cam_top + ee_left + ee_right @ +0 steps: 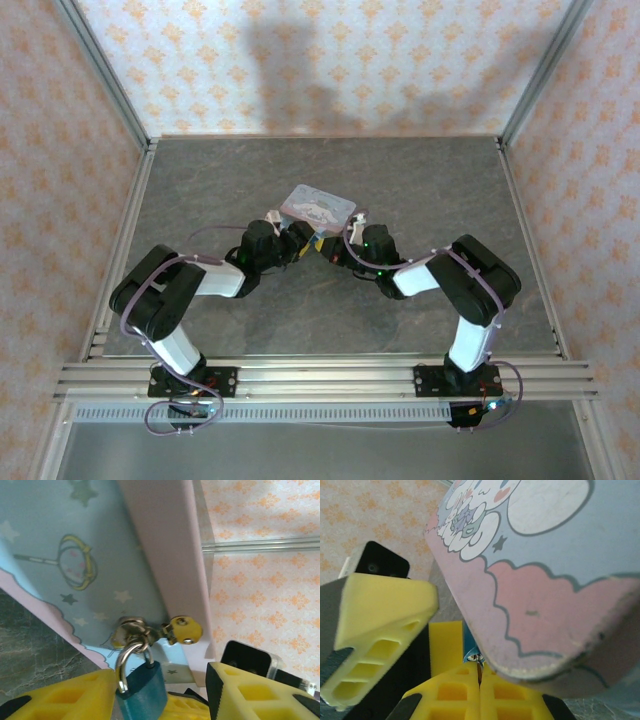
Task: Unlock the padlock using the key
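The teal padlock hangs by its metal shackle from the hasp of the cartoon-printed tin. My left gripper is open around it. Its left finger touches the lock body and its right finger stands apart. Whether the shackle's near leg is seated in the body I cannot tell. My right gripper is shut on the key, a thin sliver whose tip meets the padlock's underside below the tin's edge. From above, both grippers meet at the tin's near edge.
The tin sits tilted on the grey table, its pink rim hanging just over my right fingers. A flat brass plate of the hasp is screwed to the tin. The left gripper's yellow fingers crowd the right wrist view. Patterned walls enclose the table.
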